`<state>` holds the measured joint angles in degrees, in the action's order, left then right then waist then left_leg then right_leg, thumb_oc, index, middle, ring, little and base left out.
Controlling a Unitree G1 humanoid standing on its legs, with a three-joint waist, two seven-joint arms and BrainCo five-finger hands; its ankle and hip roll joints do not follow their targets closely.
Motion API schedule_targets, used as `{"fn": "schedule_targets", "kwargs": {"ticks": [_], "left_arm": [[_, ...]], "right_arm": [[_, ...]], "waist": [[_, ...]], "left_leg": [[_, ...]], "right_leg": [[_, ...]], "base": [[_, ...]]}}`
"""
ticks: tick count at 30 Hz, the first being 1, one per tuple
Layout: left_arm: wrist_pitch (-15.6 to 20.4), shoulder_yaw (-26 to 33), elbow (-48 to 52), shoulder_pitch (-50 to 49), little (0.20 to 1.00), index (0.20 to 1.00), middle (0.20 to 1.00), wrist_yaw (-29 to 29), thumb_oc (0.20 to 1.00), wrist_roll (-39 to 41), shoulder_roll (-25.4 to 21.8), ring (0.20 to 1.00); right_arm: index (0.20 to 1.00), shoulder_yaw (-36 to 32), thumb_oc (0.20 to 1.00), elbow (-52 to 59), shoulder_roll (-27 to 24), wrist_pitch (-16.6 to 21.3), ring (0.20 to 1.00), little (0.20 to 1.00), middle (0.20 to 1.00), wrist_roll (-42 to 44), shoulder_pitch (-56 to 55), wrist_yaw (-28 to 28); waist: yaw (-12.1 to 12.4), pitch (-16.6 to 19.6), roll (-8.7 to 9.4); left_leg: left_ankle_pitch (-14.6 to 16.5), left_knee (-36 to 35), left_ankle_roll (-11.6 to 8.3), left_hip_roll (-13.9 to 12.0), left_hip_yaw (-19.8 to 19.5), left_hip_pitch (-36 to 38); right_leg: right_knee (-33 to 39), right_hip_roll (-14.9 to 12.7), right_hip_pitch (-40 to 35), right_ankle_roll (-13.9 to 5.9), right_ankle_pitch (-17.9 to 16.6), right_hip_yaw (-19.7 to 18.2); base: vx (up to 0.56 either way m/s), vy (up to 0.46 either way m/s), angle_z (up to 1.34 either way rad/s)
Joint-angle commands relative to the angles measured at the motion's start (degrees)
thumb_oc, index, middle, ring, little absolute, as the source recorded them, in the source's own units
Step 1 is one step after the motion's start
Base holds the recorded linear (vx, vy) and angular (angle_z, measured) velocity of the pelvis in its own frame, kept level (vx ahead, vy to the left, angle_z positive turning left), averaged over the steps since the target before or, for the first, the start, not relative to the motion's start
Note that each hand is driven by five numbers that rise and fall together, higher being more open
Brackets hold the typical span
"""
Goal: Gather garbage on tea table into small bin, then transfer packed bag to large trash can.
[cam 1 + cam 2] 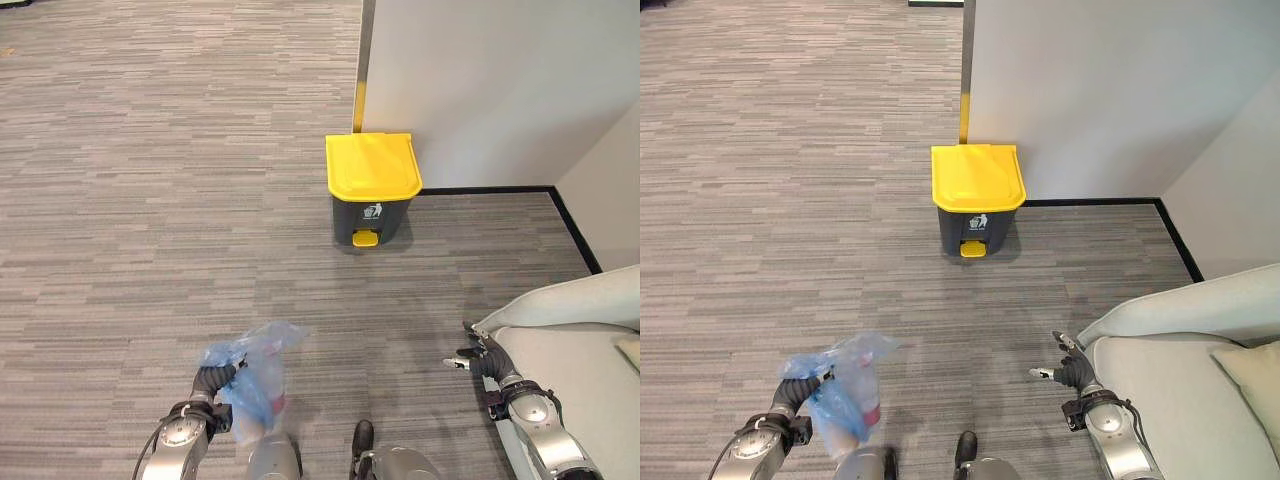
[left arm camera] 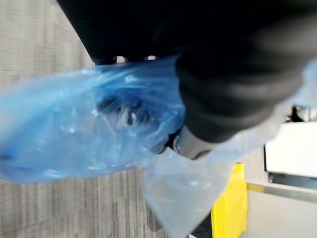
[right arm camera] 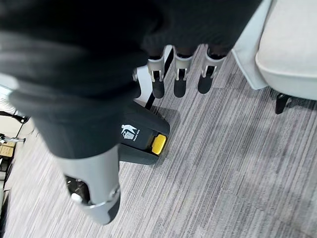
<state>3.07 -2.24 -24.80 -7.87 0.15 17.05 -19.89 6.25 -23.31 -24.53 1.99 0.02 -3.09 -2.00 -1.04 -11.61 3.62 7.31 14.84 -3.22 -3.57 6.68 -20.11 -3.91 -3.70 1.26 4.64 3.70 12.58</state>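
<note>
A dark grey trash can with a closed yellow lid [image 1: 372, 166] and a yellow pedal [image 1: 366, 238] stands on the carpet against the white wall, some way ahead of me. My left hand [image 1: 217, 381] is low at the left, shut on the neck of a packed blue plastic bag [image 1: 254, 380], which hangs beside it with a bottle and other garbage inside. The bag's blue film [image 2: 89, 129] shows close up in the left wrist view. My right hand [image 1: 480, 357] hangs open at the lower right, its fingers [image 3: 179, 82] straight and holding nothing.
A light grey sofa [image 1: 580, 350] with a cushion stands at the lower right, close beside my right arm. The white wall [image 1: 500, 90] ends in a corner with a yellow strip [image 1: 359, 105] behind the can. Grey striped carpet [image 1: 150, 200] stretches left and ahead.
</note>
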Motion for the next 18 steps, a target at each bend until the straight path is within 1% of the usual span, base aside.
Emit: {"fn": "schedule_targets", "kwargs": {"ticks": [1,2,3,5,6,7,8,9,10,11,13,14,16,17,18], "left_arm": [[3.02,0.79,4.46,-1.58,0.200,0.200,0.200,0.57,0.200,0.08,-1.51,0.200],[3.01,0.79,4.46,-1.57,0.200,0.200,0.200,0.57,0.200,0.08,-1.50,0.200],[3.05,1.45,4.90,-2.81,0.200,0.200,0.200,0.11,0.200,-0.11,-1.42,0.200],[2.95,1.36,5.11,-3.06,0.200,0.200,0.200,-0.12,0.200,-0.27,-1.36,0.200],[2.97,1.56,4.99,-2.95,0.200,0.200,0.200,-0.18,0.200,-0.45,-1.60,0.200],[2.80,1.85,5.18,-3.12,0.200,0.200,0.200,-0.24,0.200,-0.70,-2.03,0.200],[2.85,2.23,5.27,-2.99,0.200,0.200,0.200,-0.13,0.200,-0.88,-2.66,0.200],[2.93,2.50,5.06,-2.83,0.200,0.200,0.200,0.11,0.200,-0.92,-2.92,0.200],[2.90,2.66,5.05,-2.86,0.200,0.200,0.200,0.20,0.200,-0.89,-2.98,0.200],[2.80,2.86,5.38,-2.90,0.200,0.200,0.200,0.50,0.200,-0.72,-3.01,0.200],[2.91,3.00,5.43,-2.84,0.200,0.200,0.200,0.69,0.200,-0.53,-3.01,0.200],[2.95,2.99,5.12,-2.78,0.200,0.200,0.200,0.84,0.200,-0.13,-3.03,0.200],[2.95,2.99,5.12,-2.79,0.200,0.200,0.200,0.83,0.200,-0.12,-3.01,0.200],[2.95,2.97,5.06,-2.68,0.200,0.200,0.200,0.86,0.200,0.23,-3.15,0.200],[3.08,3.02,4.71,-2.58,0.200,0.200,0.200,0.91,0.200,0.30,-2.89,0.200]], "right_arm": [[1.000,0.04,1.000,0.55,-1.93,1.60,1.000,1.000,1.000,0.84,0.13,-1.11],[1.000,0.03,1.000,0.55,-1.93,1.59,1.000,1.000,1.000,0.84,0.14,-1.11],[1.000,0.45,1.000,0.61,-1.56,1.64,1.000,1.000,1.000,-0.26,0.04,-0.40],[1.000,0.43,1.000,0.75,-1.37,1.59,1.000,1.000,1.000,-0.79,-0.11,-0.21],[1.000,0.54,1.000,0.31,-1.15,1.52,1.000,1.000,1.000,-1.22,0.05,0.03],[1.000,0.71,1.000,0.66,-0.64,1.32,1.000,1.000,1.000,-1.61,0.32,0.39],[1.000,1.03,1.000,0.36,-0.47,1.17,1.000,1.000,1.000,-2.08,0.69,0.80],[1.000,1.08,1.000,0.00,-0.20,1.28,1.000,1.000,1.000,-2.05,0.63,0.71],[1.000,1.10,1.000,-0.15,-0.03,1.15,1.000,1.000,1.000,-2.14,0.65,0.75],[1.000,1.24,1.000,-0.46,0.11,0.92,1.000,1.000,1.000,-2.34,0.88,0.85],[1.000,1.19,1.000,-0.45,-0.02,0.89,1.000,1.000,1.000,-2.09,1.10,0.77],[1.000,1.24,1.000,-0.39,-0.19,0.73,1.000,1.000,1.000,-1.87,1.25,0.69],[1.000,1.25,1.000,-0.38,-0.21,0.72,1.000,1.000,1.000,-1.86,1.25,0.69],[1.000,1.26,1.000,-0.38,-0.29,0.57,1.000,1.000,1.000,-1.66,1.19,0.66],[1.000,1.34,1.000,-0.52,-0.18,0.60,1.000,1.000,1.000,-1.63,1.25,0.67]], "waist": [[2.65,-0.66,-0.45],[2.66,-0.56,-0.45],[2.90,0.26,-0.66],[2.75,0.80,-0.64],[2.74,1.15,-0.64],[2.81,1.45,-0.63],[2.54,1.42,-0.79],[2.52,1.42,-0.93],[2.54,1.38,-1.03],[2.25,1.16,-1.54],[2.05,0.98,-1.87],[1.58,0.59,-2.27],[1.52,0.55,-2.34],[0.80,-0.16,-2.48],[0.36,-0.60,-2.48]], "left_leg": [[-6.14,-4.28,-0.48,2.44,-0.75,5.09],[-6.46,-4.62,-0.47,2.46,-0.73,5.07],[-5.21,-5.91,0.45,4.05,-2.73,7.73],[-5.25,-6.51,0.78,4.38,-2.96,8.24],[-4.49,-6.99,1.59,4.53,-2.10,9.48],[-3.59,-7.44,2.80,4.81,-1.08,10.97],[-2.54,-7.51,4.13,5.14,-0.65,12.33],[-1.88,-7.50,4.67,5.52,-0.39,12.87],[-1.42,-7.70,5.04,5.67,-0.26,13.48],[-0.62,-8.35,5.41,5.79,-0.54,15.19],[-0.38,-8.85,5.41,5.67,-0.63,15.93],[0.42,-9.49,5.44,5.59,-0.78,17.44],[0.47,-9.49,5.42,5.54,-0.85,17.51],[1.72,-9.27,5.18,5.66,-1.31,19.27],[2.26,-8.78,4.94,5.69,-1.70,19.99]], "right_leg": [[-0.80,0.93,-0.20,-8.08,2.99,-1.38],[-0.69,0.93,-0.08,-8.07,2.81,-1.40],[-0.91,0.53,-1.55,-8.99,3.51,-2.64],[-1.49,0.24,-1.32,-9.13,3.32,-2.96],[-2.35,-0.47,-1.43,-9.81,3.49,-3.30],[-5.68,-1.50,-0.06,-10.82,3.02,-4.01],[-10.48,-2.31,1.76,-11.88,1.78,-4.84],[-12.33,-2.66,2.65,-12.43,1.05,-5.09],[-13.88,-2.93,3.72,-12.58,0.52,-5.31],[-14.39,-2.97,6.25,-12.06,0.18,-4.98],[-13.67,-2.99,7.50,-11.81,-0.05,-4.50],[-11.77,-3.32,10.26,-11.56,-1.21,-3.19],[-11.73,-3.28,10.15,-11.55,-1.19,-3.11],[-9.04,-3.92,12.74,-11.73,-2.81,-1.95],[-7.39,-4.14,13.43,-11.99,-3.60,-1.92]], "base": [[0.26,0.080,-0.43],[0.33,0.161,-0.68],[0.31,0.154,-1.20],[0.25,0.134,-1.25],[0.23,0.167,-0.60],[0.37,0.232,-0.35],[0.33,0.184,-0.56],[0.27,0.115,-0.78],[0.27,0.074,-0.75],[0.25,0.046,-0.17],[0.19,0.001,0.10],[0.14,-0.024,0.15],[0.16,-0.037,0.10],[0.26,-0.077,0.13],[0.37,-0.138,0.07]]}}
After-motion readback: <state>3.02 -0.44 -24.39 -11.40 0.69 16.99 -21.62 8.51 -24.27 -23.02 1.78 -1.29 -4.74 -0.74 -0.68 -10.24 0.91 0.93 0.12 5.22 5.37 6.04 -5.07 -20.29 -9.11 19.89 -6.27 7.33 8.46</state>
